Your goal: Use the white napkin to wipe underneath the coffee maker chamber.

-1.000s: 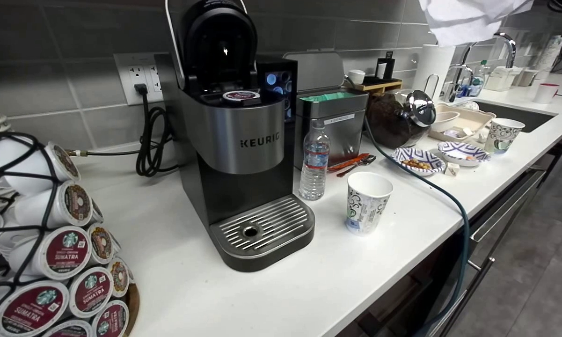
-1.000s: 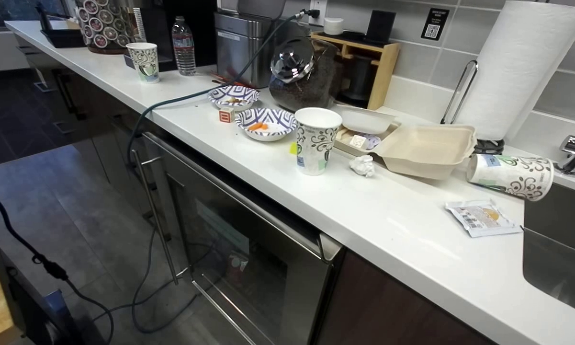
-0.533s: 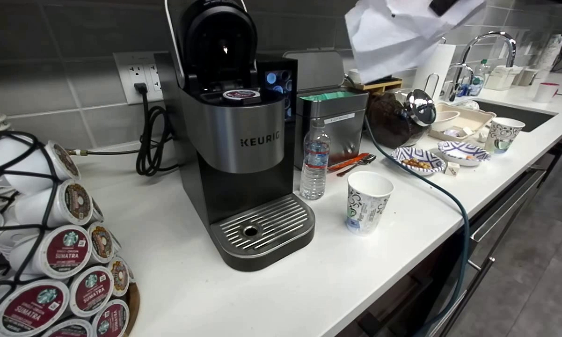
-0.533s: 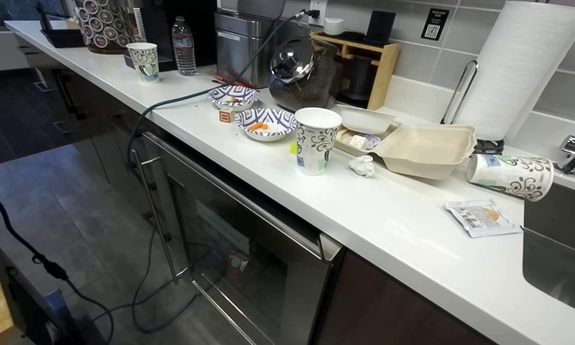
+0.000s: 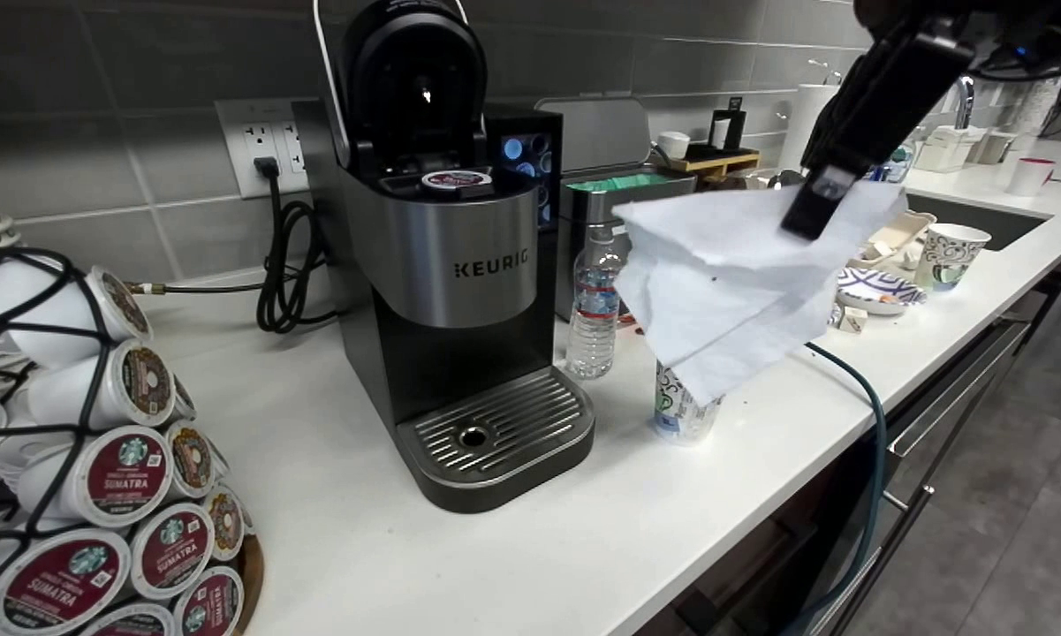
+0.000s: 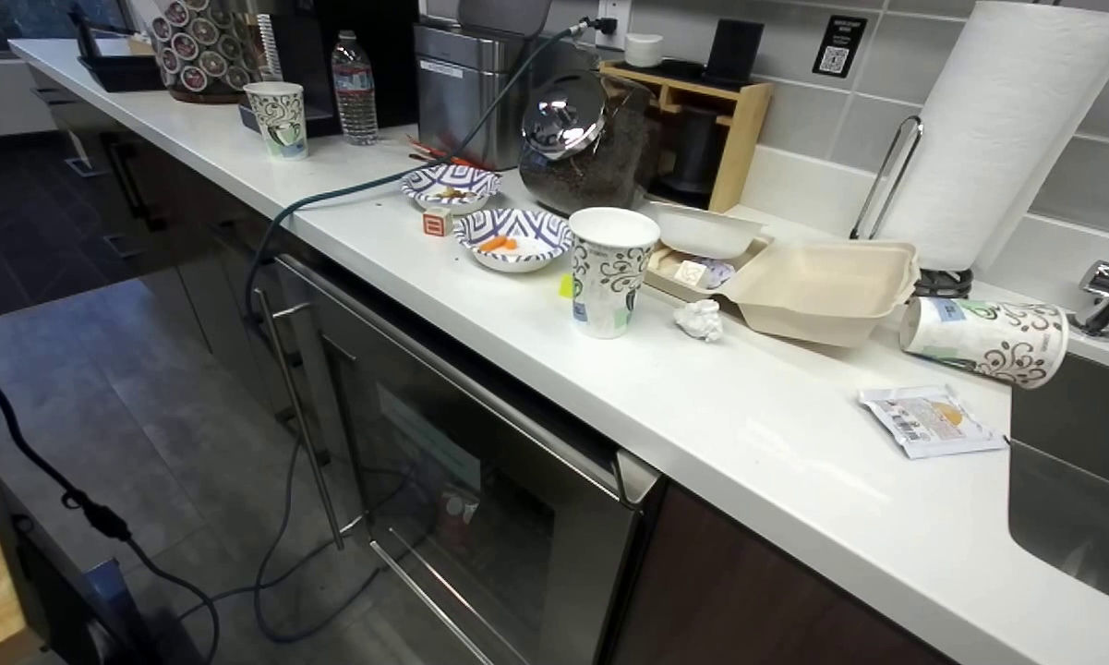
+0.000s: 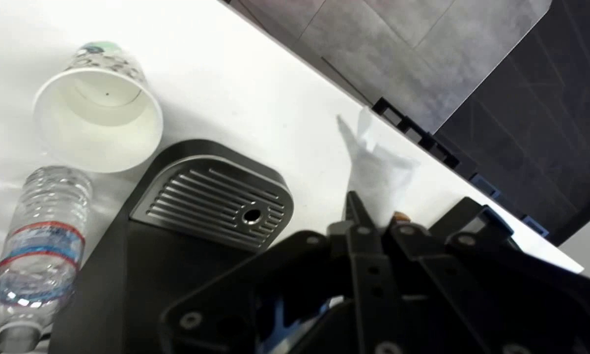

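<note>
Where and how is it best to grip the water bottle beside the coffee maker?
Probably by its narrow neck, from above: the water bottle stands upright and tapers at the top, with the coffee maker and a paper cup close by.

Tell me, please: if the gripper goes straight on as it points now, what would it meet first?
Beyond the white napkin in its grip, the gripper would probably meet the white countertop beside the drip tray; depth is unclear, so this is tentative.
</note>
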Controlling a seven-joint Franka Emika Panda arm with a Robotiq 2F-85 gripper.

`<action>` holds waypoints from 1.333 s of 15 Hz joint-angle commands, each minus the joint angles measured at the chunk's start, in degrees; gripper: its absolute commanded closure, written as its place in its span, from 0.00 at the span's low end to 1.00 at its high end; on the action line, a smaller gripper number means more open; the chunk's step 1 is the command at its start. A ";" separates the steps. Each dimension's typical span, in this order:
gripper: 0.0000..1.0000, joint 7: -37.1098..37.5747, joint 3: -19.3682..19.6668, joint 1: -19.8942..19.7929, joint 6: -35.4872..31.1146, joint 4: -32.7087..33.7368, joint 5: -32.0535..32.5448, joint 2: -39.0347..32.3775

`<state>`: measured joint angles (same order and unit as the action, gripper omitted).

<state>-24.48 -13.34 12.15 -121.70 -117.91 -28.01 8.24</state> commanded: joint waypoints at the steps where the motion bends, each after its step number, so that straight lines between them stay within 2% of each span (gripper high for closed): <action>1: 0.98 -0.65 1.12 1.28 0.52 0.33 -0.39 -1.00; 4: 0.99 -1.40 1.20 1.39 0.65 0.80 -0.95 -1.95; 5: 0.99 1.07 0.62 1.62 0.59 1.94 -0.12 -3.38; 6: 0.99 8.95 -0.89 1.68 -1.86 2.55 4.67 -5.22; 10: 0.99 25.15 -3.12 2.48 -7.61 3.24 15.60 -10.46; 13: 0.99 37.74 -4.17 4.96 -10.14 6.18 22.71 -15.60; 17: 0.99 54.27 -2.70 9.50 -14.61 9.93 33.37 -21.51; 20: 0.99 62.72 -0.39 12.61 -15.52 10.82 40.36 -24.40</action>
<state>30.33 -16.35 21.61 -135.93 -109.01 6.16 -12.72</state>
